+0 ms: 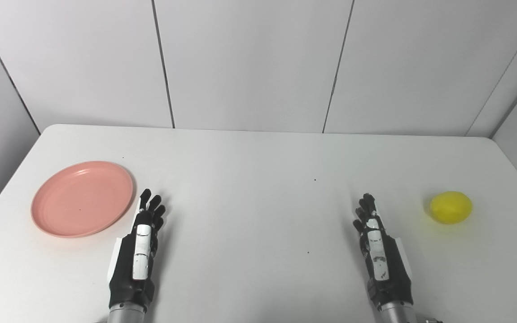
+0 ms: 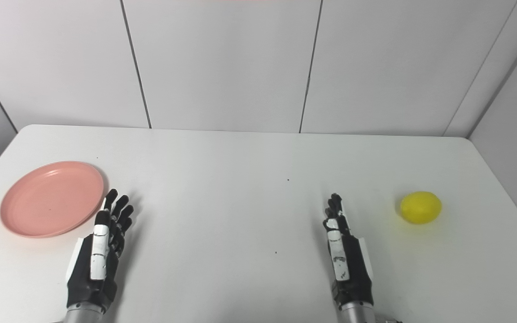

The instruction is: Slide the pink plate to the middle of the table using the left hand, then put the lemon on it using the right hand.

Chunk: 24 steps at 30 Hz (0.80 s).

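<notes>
A pink plate (image 1: 82, 198) lies empty on the left side of the white table (image 1: 258, 179). A yellow lemon (image 1: 450, 207) lies on the table at the right. My left hand (image 1: 139, 249) is open, fingers stretched forward, just right of the plate's near edge and not touching it. My right hand (image 1: 377, 249) is open and empty, fingers stretched forward, well to the left of the lemon. Both hands hover low over the table's front part. The same scene shows in the right eye view, with the plate (image 2: 52, 198), the lemon (image 2: 420, 207), left hand (image 2: 99, 255) and right hand (image 2: 343, 255).
White wall panels (image 1: 249, 63) stand behind the table's far edge. The table's left edge runs close to the plate, and its right edge runs close to the lemon.
</notes>
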Each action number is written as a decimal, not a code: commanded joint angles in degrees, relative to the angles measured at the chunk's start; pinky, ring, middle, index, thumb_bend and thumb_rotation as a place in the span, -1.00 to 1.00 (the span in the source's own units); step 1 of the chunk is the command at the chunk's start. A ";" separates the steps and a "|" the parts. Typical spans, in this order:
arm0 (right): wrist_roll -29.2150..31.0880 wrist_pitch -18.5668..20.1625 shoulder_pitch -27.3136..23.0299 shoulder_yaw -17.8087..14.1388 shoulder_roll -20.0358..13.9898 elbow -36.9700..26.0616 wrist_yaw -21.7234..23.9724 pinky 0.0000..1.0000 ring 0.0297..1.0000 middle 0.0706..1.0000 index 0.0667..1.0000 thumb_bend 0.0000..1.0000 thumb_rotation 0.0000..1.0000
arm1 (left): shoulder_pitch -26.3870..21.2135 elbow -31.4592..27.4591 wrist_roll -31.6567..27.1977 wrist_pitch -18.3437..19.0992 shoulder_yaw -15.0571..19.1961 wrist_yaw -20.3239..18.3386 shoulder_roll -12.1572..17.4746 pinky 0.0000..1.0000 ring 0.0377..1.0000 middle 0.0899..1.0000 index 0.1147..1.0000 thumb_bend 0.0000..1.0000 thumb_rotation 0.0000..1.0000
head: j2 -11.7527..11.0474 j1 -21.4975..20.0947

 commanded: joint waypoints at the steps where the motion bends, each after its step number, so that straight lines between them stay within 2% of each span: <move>1: 0.16 -1.42 1.90 0.33 0.06 2.52 0.55 1.00 1.00 1.00 0.99 0.72 0.95 | 3.32 -1.54 -1.22 1.09 0.79 0.56 -0.32 1.00 0.97 0.99 1.00 0.37 1.00 | -0.03 0.01; 8: 0.47 -1.43 1.84 0.29 0.06 2.61 0.59 1.00 1.00 1.00 0.99 0.72 0.95 | 3.08 -2.09 -2.08 3.19 0.85 0.85 -0.37 1.00 0.98 1.00 1.00 0.33 1.00 | -0.14 0.01; 24: 0.52 -1.14 1.84 0.31 0.12 2.51 0.57 1.00 1.00 1.00 0.99 0.75 0.92 | 2.87 -2.13 -4.09 4.18 0.90 0.82 -0.18 1.00 1.00 1.00 1.00 0.31 1.00 | -0.30 0.01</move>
